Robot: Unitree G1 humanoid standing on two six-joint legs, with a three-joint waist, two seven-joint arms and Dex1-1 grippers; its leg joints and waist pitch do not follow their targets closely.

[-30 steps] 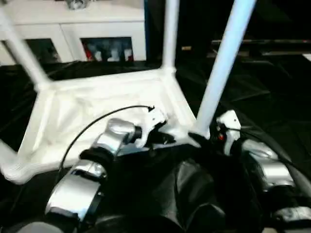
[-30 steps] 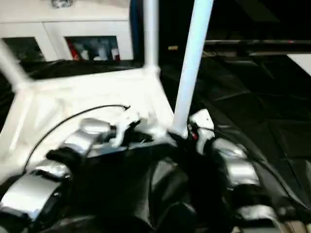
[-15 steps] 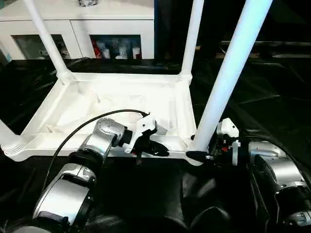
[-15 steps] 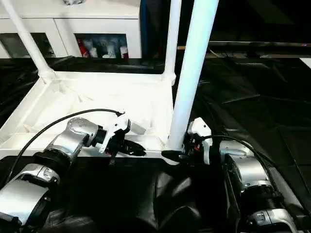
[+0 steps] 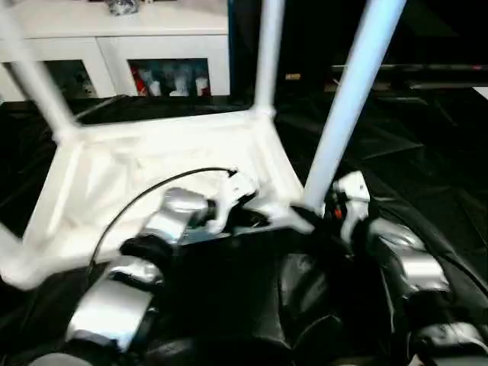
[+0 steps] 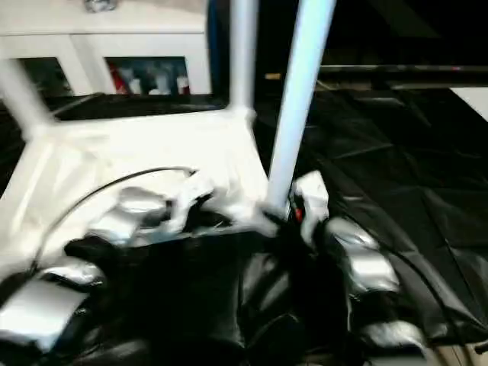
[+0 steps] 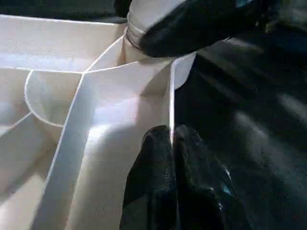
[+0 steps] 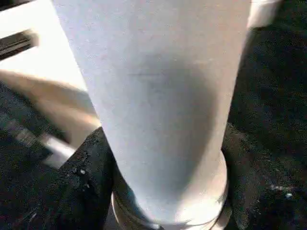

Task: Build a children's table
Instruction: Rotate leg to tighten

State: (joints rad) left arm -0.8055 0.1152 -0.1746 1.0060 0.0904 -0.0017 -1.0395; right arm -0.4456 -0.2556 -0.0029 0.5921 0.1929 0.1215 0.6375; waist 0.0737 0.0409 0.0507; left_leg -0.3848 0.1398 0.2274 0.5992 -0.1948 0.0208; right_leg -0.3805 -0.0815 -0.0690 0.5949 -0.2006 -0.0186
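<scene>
Head view: the upturned tabletop (image 5: 152, 168) lies on black sheeting (image 5: 427, 168), legs up. Left wrist view reveals the left gripper (image 7: 171, 143) pinching the tabletop's rim; right wrist view reveals the right gripper's fingers (image 8: 84, 182) clasping the near-right leg (image 8: 163, 96) at its base.

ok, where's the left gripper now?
Head view, left of centre: left gripper shut on the white plastic tabletop's near rim, beside the nearest white tube leg.
</scene>
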